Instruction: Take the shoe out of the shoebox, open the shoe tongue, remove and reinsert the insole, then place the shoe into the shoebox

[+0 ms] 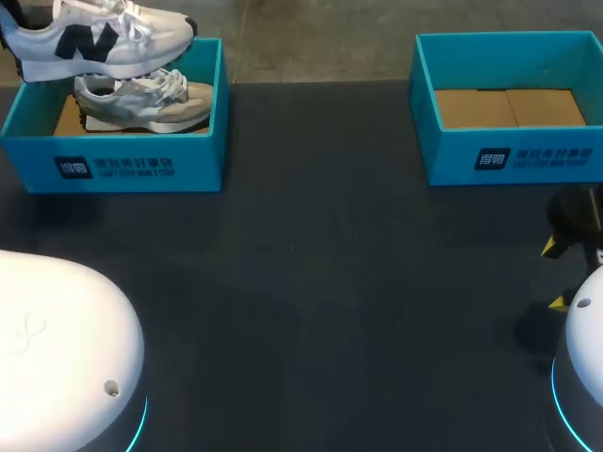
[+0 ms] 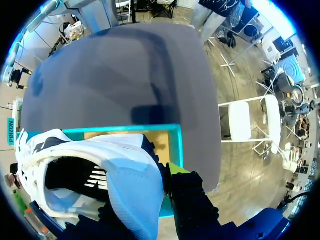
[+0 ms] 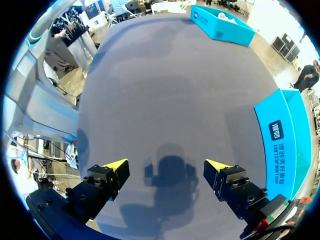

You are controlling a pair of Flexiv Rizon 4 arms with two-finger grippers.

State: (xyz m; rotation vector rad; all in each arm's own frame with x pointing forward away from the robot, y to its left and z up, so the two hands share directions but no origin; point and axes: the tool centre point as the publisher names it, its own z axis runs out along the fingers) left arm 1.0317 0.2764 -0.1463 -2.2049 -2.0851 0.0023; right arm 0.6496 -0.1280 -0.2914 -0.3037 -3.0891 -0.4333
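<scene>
A white shoe (image 1: 94, 40) with a dark side mark hangs above the left teal shoebox (image 1: 141, 162). My left gripper (image 2: 145, 192) is shut on the heel end of this white shoe (image 2: 100, 170); one yellow fingertip (image 2: 175, 170) shows beside the heel, the other is hidden under the shoe. In the head view this gripper is out of sight past the far left edge. A second, grey shoe (image 1: 146, 102) lies inside the box. Near the table's right edge my right gripper (image 3: 167, 167) stands open over bare table, nothing between its fingers; its yellow tips also show in the head view (image 1: 556, 273).
A second teal shoebox (image 1: 509, 155) holds only a cardboard floor at the back right and stands beside the right gripper (image 3: 280, 135). The dark table mat (image 1: 320, 282) stretches between the two boxes. White arm bases (image 1: 57, 348) sit at the near corners.
</scene>
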